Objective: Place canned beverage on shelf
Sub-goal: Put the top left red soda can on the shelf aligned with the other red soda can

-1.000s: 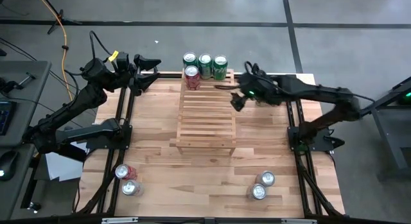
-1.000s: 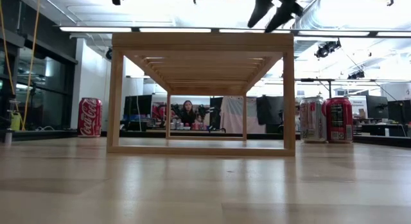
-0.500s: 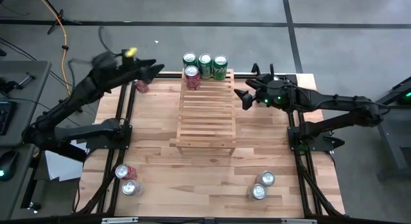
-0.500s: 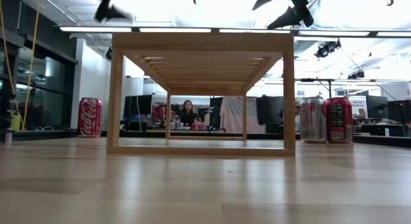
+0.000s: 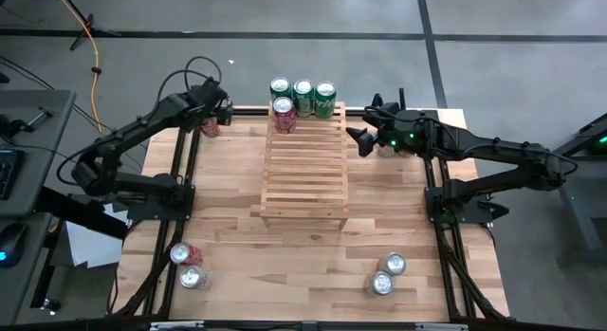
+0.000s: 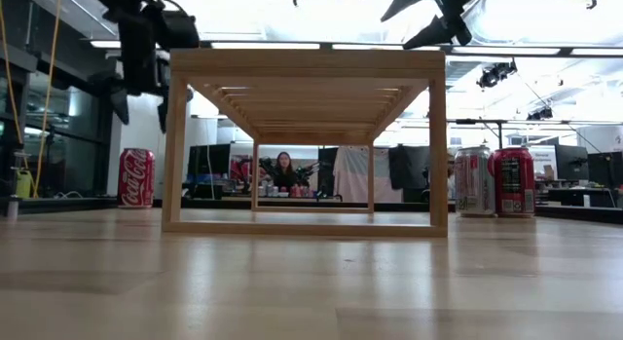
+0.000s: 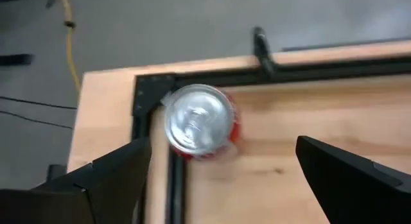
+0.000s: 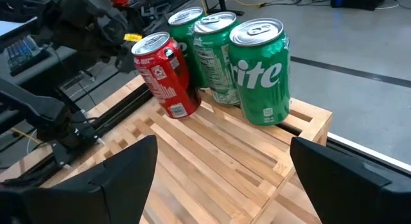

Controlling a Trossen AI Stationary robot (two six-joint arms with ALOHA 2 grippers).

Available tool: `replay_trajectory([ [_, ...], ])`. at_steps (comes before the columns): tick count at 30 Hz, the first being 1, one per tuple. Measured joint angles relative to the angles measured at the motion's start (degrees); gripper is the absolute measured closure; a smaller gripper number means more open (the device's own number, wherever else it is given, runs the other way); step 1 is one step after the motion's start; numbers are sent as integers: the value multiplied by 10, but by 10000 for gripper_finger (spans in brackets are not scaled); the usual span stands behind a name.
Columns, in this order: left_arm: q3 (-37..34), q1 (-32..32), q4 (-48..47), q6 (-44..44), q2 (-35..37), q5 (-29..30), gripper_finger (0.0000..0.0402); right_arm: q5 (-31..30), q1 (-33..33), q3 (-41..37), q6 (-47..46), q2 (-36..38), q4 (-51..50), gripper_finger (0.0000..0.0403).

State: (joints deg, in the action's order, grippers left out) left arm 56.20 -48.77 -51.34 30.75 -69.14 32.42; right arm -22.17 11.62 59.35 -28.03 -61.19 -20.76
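The wooden slatted shelf (image 5: pixel 303 170) stands mid-table on its short legs. Three green cans (image 5: pixel 303 91) and a red can (image 5: pixel 284 110) stand on its far end, also seen in the right wrist view: green cans (image 8: pixel 260 70), red can (image 8: pixel 164 73). Another red can (image 5: pixel 211 129) (image 7: pixel 199 121) stands upright on the table's far left corner. My left gripper (image 5: pixel 218 118) (image 7: pixel 223 146) hangs open above it, tipped down, touching nothing. My right gripper (image 5: pixel 358 141) (image 8: pixel 220 147) is open, raised beside the shelf's far right, pointing at the cans on it.
Two cans (image 5: pixel 188 265) stand near the table's front left and two more cans (image 5: pixel 386 274) near the front right. A black frame rail (image 7: pixel 308 67) runs along the far edge beside the left corner can. In the low view a person (image 6: pixel 284 171) sits beyond the table.
My left gripper has swung toward the far left corner, tipped from level to pointing steeply down and sunk over the red can there. My right gripper has stayed beside the shelf's far right and turned. Both stay open.
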Motion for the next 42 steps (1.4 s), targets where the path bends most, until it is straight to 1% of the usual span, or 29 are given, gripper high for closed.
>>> replay_trajectory([
  [3, -25, 3, 69, 34, 20, 7, 21, 1, 0, 0, 0, 0, -6, 61],
  [5, -40, 6, 98, 52, 26, 15, 21, 1, 0, 0, 1, 0, -11, 61],
  [8, -39, 6, 133, 80, 33, 36, 21, 2, 0, 0, 5, 0, -15, 61],
  [12, -41, 13, 128, 113, 27, 38, 21, 4, 0, 0, 11, 0, -23, 61],
  [17, -41, 53, 124, 121, 35, 34, 21, 4, 0, 0, 29, 0, -26, 61],
  [19, -40, 71, 115, 126, 41, 41, 21, 2, 0, 0, 37, 0, -26, 61],
  [21, -40, 89, 86, 145, 47, 53, 21, 2, 0, 0, 44, 0, -26, 61],
  [25, -40, 125, 13, 208, 56, 93, 21, 2, 0, 0, 51, 0, -30, 61],
  [30, -40, 159, -64, 307, 57, 151, 21, 2, 0, 0, 52, 0, -39, 61],
  [33, -40, 165, -74, 340, 52, 166, 21, 2, 0, 0, 51, 0, -39, 61],
  [42, -47, 164, -73, 353, 14, 196, 21, 8, 0, 0, 44, 0, -51, 61],
])
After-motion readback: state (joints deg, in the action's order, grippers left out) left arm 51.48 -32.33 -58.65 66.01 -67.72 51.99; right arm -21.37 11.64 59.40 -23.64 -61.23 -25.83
